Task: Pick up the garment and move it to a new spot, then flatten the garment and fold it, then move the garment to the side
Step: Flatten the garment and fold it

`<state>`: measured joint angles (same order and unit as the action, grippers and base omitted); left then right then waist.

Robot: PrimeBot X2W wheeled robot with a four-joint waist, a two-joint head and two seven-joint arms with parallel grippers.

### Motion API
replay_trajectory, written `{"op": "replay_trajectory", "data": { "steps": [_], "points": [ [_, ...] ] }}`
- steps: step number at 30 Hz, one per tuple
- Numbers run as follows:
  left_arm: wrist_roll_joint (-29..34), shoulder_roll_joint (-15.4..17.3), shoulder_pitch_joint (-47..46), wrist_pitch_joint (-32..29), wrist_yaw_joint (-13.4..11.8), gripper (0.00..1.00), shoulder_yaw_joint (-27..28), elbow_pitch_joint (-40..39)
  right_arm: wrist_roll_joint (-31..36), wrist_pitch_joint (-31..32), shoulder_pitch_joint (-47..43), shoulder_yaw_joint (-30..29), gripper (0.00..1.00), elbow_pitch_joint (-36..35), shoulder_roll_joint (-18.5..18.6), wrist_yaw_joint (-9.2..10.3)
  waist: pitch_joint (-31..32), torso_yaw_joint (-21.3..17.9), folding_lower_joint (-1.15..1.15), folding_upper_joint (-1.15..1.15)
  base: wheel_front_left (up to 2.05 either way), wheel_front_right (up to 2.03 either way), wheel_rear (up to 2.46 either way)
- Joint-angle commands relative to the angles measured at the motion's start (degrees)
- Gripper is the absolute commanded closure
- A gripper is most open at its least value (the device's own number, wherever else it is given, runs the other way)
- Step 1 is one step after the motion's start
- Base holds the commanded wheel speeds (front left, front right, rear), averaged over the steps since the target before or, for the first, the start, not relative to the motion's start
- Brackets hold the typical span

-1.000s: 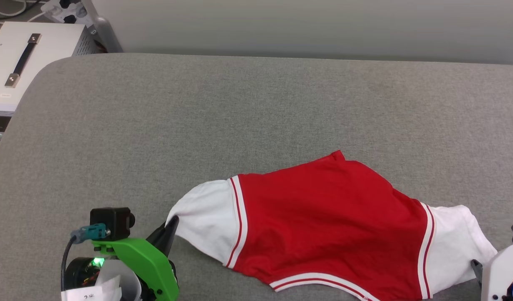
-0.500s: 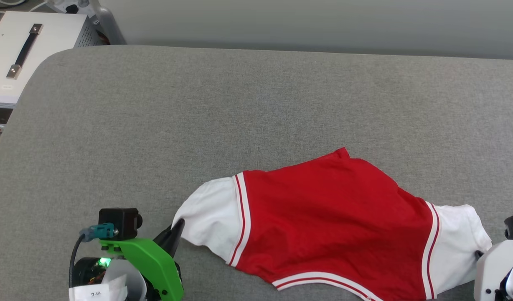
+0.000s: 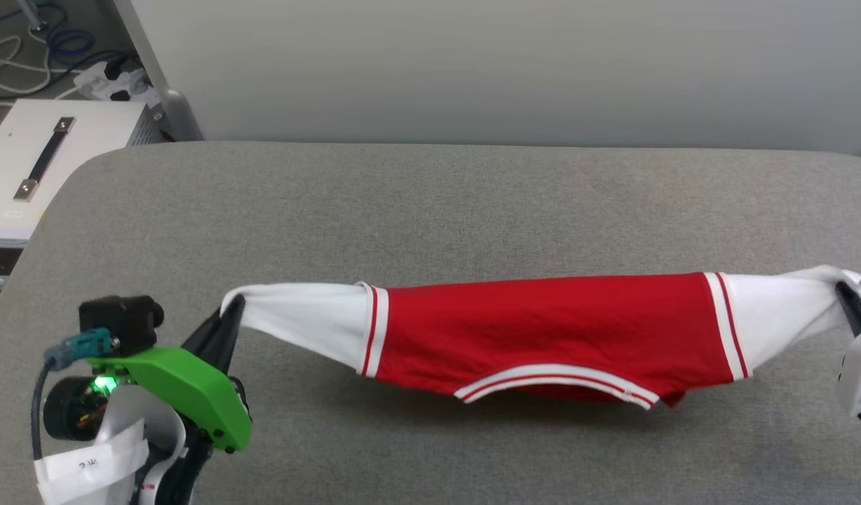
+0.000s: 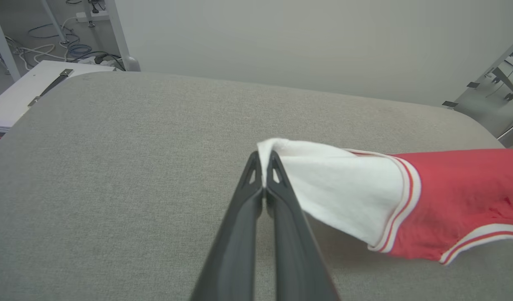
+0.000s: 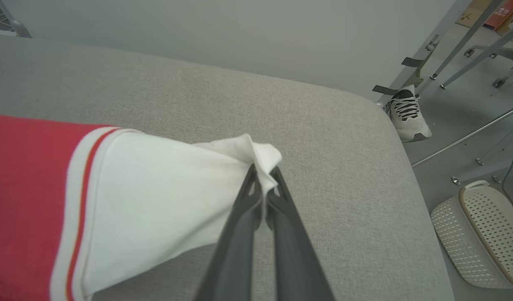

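Observation:
The garment (image 3: 543,326), a red shirt with white sleeves and red-and-white striped trim, hangs stretched between both grippers above the grey table (image 3: 430,203). My left gripper (image 3: 233,308) is shut on the end of the white left sleeve (image 4: 331,184); the left wrist view shows its fingers (image 4: 262,167) pinching the cloth. At the far right my right gripper (image 3: 845,291) is shut on the tip of the other white sleeve (image 5: 156,188), its fingers (image 5: 262,177) pinching the cloth in the right wrist view. The red middle (image 4: 469,196) sags, its hem near the table. No print is visible.
A white case with a black handle (image 3: 41,158) stands off the table's left corner, with cables (image 3: 24,49) behind it. Off the table's right edge are a white perforated basket (image 5: 478,234), a shoe (image 5: 407,115) and metal legs (image 5: 465,46). A pale wall (image 3: 472,70) backs the table.
The right gripper has closed on the right sleeve tip. Both grippers have risen and spread apart, lifting the garment from a flat heap into a taut hanging band. The head camera has also shifted.

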<state>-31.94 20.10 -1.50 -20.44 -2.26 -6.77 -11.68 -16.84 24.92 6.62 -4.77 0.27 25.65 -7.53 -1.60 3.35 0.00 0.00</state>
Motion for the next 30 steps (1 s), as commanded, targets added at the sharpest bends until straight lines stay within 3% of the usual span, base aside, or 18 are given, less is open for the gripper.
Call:
{"op": "replay_trajectory", "data": {
  "steps": [1,17,25,30],
  "points": [
    [0.43,0.81,-2.18,0.51,-0.16,1.00,0.76,-0.74,-1.18,-0.53,1.94,-0.16,1.00,-0.98,0.50,0.04,2.12,-1.17,0.00,0.00,0.00,0.00,0.00],
    [-0.03,5.05,-17.95,1.68,0.90,1.00,5.67,-6.09,-4.61,-2.68,19.56,1.69,1.00,-5.67,3.68,0.04,4.64,-3.63,0.00,0.00,0.00,0.00,0.00],
    [0.44,7.83,-28.31,1.77,2.67,1.00,6.29,-3.85,-3.76,-3.29,27.89,3.12,1.00,-4.08,3.93,0.04,1.03,-4.10,0.00,0.00,0.00,0.00,0.00],
    [-0.08,9.33,-36.24,2.23,4.03,1.00,6.97,-1.05,-2.81,-4.29,35.57,5.20,1.00,-1.41,4.34,0.04,-4.73,-4.47,0.00,0.00,0.00,0.00,0.00]
  ]
}}
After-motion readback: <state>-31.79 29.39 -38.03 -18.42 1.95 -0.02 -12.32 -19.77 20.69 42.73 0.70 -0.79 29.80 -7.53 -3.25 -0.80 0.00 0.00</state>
